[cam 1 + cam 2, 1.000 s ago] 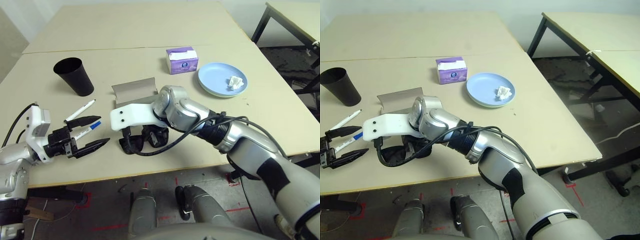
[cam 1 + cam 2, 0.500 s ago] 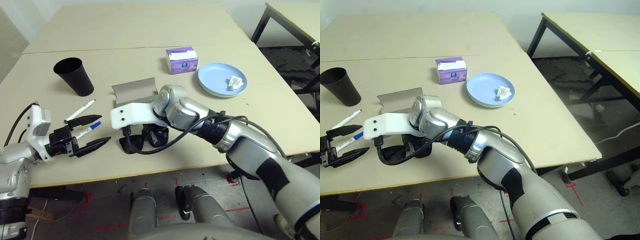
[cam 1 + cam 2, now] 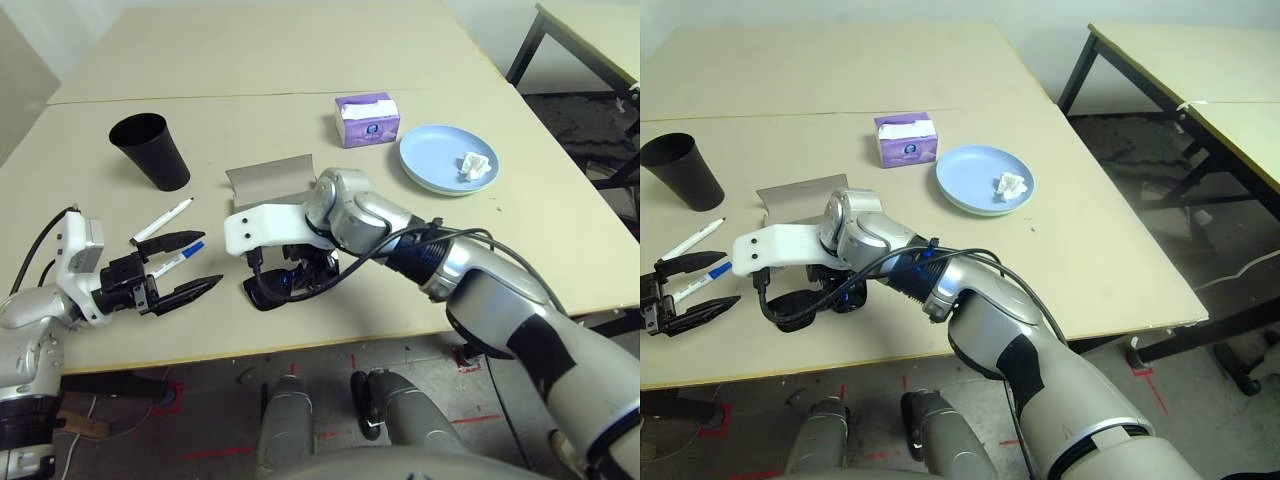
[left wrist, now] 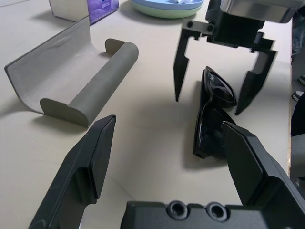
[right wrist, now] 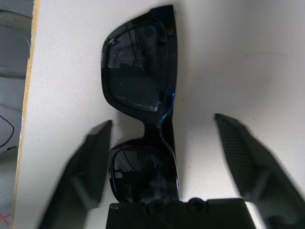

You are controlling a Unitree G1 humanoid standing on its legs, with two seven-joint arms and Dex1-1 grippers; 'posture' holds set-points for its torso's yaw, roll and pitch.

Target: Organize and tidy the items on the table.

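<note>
Near the surface (image 3: 480, 170) front edge, beside the open grey glasses case (image 4: 71, 76), folded black sunglasses (image 4: 214, 112) lie between the right tool's (image 4: 217, 98) spread fingers, apparently untouched. Close squarely across the frame. Left tool (image 3: 185, 265) waits spread, empty.

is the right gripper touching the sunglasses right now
Apart. In the left wrist view the right gripper straddles the sunglasses, with table visible between each finger and the frame.
</note>
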